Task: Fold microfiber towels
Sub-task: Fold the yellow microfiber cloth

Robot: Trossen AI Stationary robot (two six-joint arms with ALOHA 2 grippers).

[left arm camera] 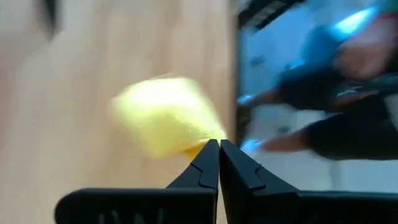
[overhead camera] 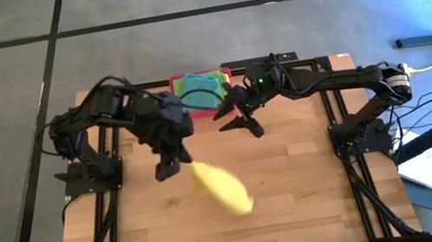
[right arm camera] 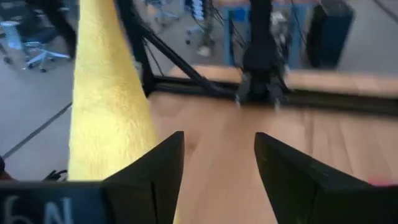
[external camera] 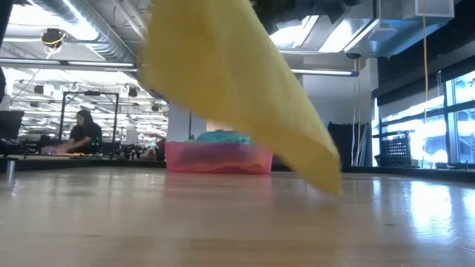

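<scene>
A yellow microfiber towel (overhead camera: 222, 188) hangs from my left gripper (overhead camera: 172, 165), which is shut on it above the middle of the table. It fills the upper part of the low view as a long slanting drape (external camera: 237, 89). Farther back and to the right, my right gripper (overhead camera: 241, 124) stands open with nothing between its fingers; in its wrist view the yellow towel (right arm camera: 109, 106) hangs just beside one finger. More towels, green and teal (overhead camera: 199, 83), lie piled in the pink tray (external camera: 219, 159) at the table's far edge. My left gripper pinches the yellow towel by a corner or edge (left arm camera: 200, 144) between its two shut fingertips (left arm camera: 219, 155). The fingers slant down from the table's left. The towel hangs bunched below and beyond them; whether its lower tip (external camera: 330, 182) touches the table, I cannot tell.
The pink tray (overhead camera: 226, 73) sits at the far middle edge, between the two arms. Bare wooden tabletop (overhead camera: 297, 186) lies near and right of the hanging towel. A person (external camera: 83, 133) sits in the room beyond the table.
</scene>
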